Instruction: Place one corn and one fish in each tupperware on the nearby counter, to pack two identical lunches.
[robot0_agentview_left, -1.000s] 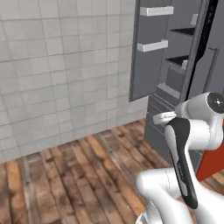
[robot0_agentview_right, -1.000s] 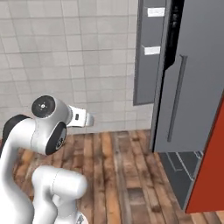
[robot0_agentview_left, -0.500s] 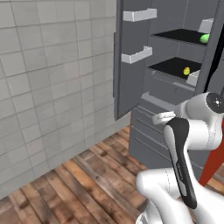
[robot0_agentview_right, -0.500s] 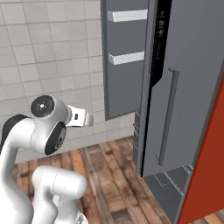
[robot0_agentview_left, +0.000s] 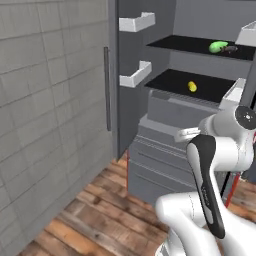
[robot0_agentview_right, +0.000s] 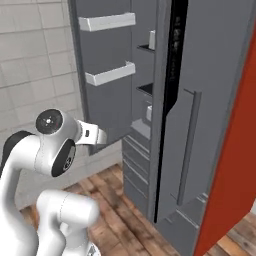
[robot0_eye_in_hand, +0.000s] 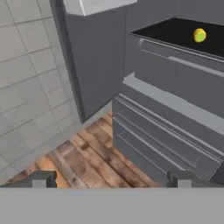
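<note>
Now pincer (robot0_eye_in_hand: 111, 179) wide open, empty, facing open fridge (robot0_eye_in_hand: 175, 109).

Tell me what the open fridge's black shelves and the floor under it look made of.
The two black fridge shelves look like smooth dark glass or plastic: flat, thin-edged, uniformly dark; which one I cannot tell. The brown plank floor looks like matte wood, with visible grain and staggered board seams.
</note>
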